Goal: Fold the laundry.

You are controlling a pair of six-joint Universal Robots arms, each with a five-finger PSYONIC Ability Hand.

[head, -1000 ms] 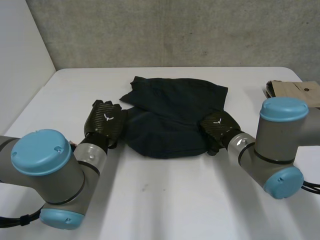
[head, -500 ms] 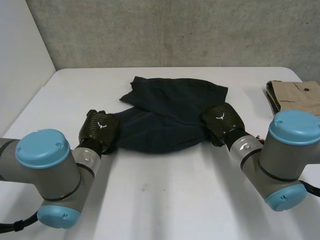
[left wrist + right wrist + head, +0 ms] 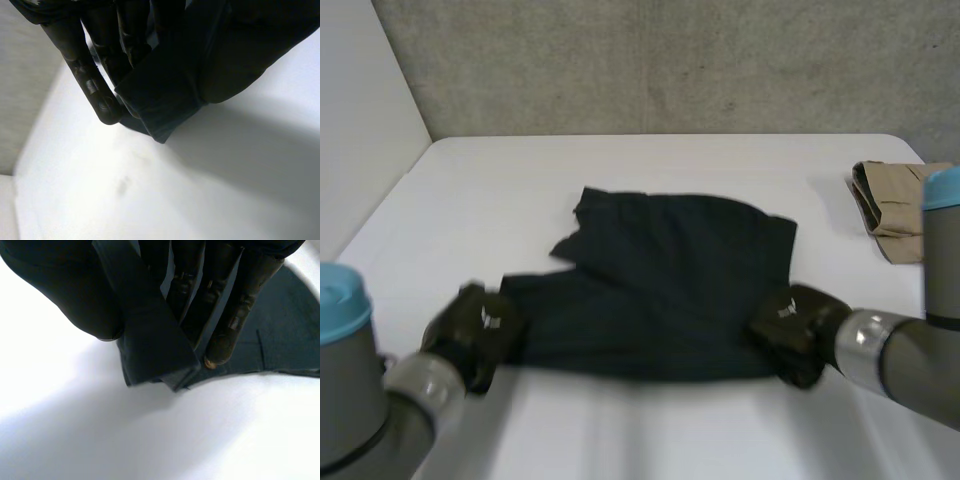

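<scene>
Where the dark garment (image 3: 660, 270) lies, you have it spread across the middle of the white table (image 3: 650, 165). Its near edge is drawn out in a nearly straight line from one hand to the other. The far part lies flat, with an uneven flap jutting out at its far left corner.

Your left hand (image 3: 472, 335) sits at the near left corner of the cloth. In the left wrist view its fingers (image 3: 92, 80) are curled down onto a folded band of the fabric and clamp it against the thumb. The tip of that corner pokes out just past the fingertips, above bare tabletop.

Your right hand (image 3: 798, 330) is at the near right corner. In the right wrist view its fingers (image 3: 227, 325) pinch a like band of folded cloth against the thumb, and the rest of the garment runs away flat behind them. You cannot tell from either wrist view whether the pinched corners touch the table or hang just above it.

A folded tan garment (image 3: 885, 205) lies at the table's right edge, well apart from the dark one and beside your right arm. A grey concrete wall (image 3: 670, 60) stands behind the table.
</scene>
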